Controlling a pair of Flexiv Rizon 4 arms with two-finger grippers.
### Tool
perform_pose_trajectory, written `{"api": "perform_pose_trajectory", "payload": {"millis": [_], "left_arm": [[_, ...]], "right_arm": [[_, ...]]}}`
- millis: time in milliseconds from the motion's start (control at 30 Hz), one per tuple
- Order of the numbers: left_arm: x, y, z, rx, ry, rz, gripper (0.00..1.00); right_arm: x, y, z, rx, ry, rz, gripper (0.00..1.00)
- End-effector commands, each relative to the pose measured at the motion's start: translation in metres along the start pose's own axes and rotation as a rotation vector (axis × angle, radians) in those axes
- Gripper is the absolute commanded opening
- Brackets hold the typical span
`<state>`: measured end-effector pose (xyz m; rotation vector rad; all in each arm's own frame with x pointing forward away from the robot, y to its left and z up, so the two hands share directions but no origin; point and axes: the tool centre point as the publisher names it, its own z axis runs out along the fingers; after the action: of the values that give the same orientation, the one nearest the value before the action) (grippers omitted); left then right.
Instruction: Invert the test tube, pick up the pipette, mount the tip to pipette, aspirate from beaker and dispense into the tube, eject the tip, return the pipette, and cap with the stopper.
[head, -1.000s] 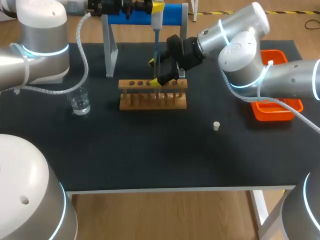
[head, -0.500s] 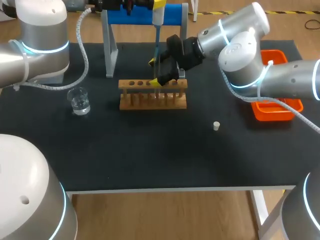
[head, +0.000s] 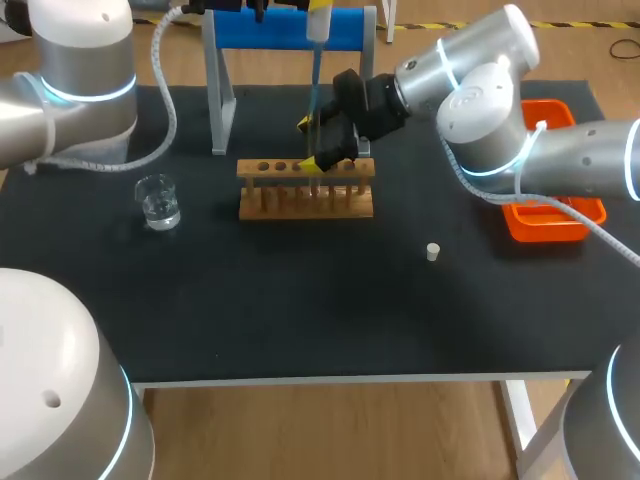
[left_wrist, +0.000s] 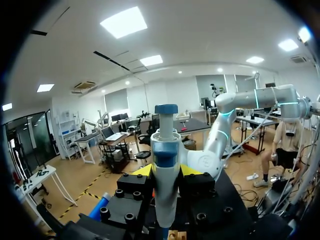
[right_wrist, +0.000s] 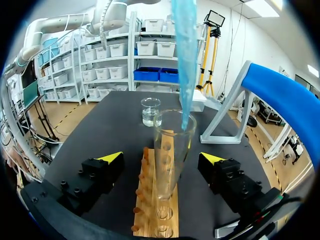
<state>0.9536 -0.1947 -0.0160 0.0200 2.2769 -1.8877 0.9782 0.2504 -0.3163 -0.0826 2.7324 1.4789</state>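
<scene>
Pipette (head: 318, 22) sits a little higher than a second ago, left arm (head: 80, 70) lifted with it; right arm unchanged.

Head view: blue tip (head: 314, 95) hangs straight down to the rack (head: 305, 190) and ends at the right gripper (head: 312, 143). Beaker (head: 159, 203) stands well off to the rack's left. Stopper (head: 433, 252) lies loose on the table to its right.

Left wrist view: left gripper (left_wrist: 166, 171) is clamped on the pipette body, yellow tips against both sides, plunger end up.

Right wrist view: tube (right_wrist: 171, 150) stands upright in the rack between the right fingers, which are wide apart and clear of the glass. Tip end is just inside the tube's mouth, close to one side of the rim.

Judgement: dispensing step. Keep the tip inside the mouth and off the rim until the plunger is fully pressed. Then lift straight with no sideways drift, or the unheld tube could rock in its hole. Liquid level in the tube: cannot tell.
</scene>
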Motion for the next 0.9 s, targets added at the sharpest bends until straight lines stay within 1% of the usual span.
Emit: {"api": "perform_pose_trajectory", "payload": {"millis": [33, 333, 567, 633, 733, 900], "left_arm": [[0.005, -0.006, -0.003, -0.006, -0.009, 0.003, 0.0], [0.008, -0.02, -0.011, -0.016, -0.03, 0.036, 0.0], [0.016, -0.026, -0.036, -0.034, -0.076, 0.047, 0.0], [0.022, -0.025, -0.046, -0.048, -0.089, 0.043, 0.0], [0.035, -0.02, -0.063, -0.058, -0.115, 0.023, 0.0], [0.058, -0.007, -0.086, -0.072, -0.136, -0.008, 0.0]], "right_arm": [[0.0, 0.0, -0.001, 0.002, 0.002, 0.001, 1.0], [0.0, 0.0, -0.001, 0.002, 0.002, 0.001, 1.0], [0.0, 0.0, -0.001, 0.002, 0.002, 0.001, 1.0], [0.0, 0.0, -0.001, 0.002, 0.002, 0.001, 1.0], [0.0, 0.0, -0.001, 0.002, 0.002, 0.001, 1.0], [0.0, 0.0, -0.001, 0.002, 0.002, 0.001, 1.0]]}}
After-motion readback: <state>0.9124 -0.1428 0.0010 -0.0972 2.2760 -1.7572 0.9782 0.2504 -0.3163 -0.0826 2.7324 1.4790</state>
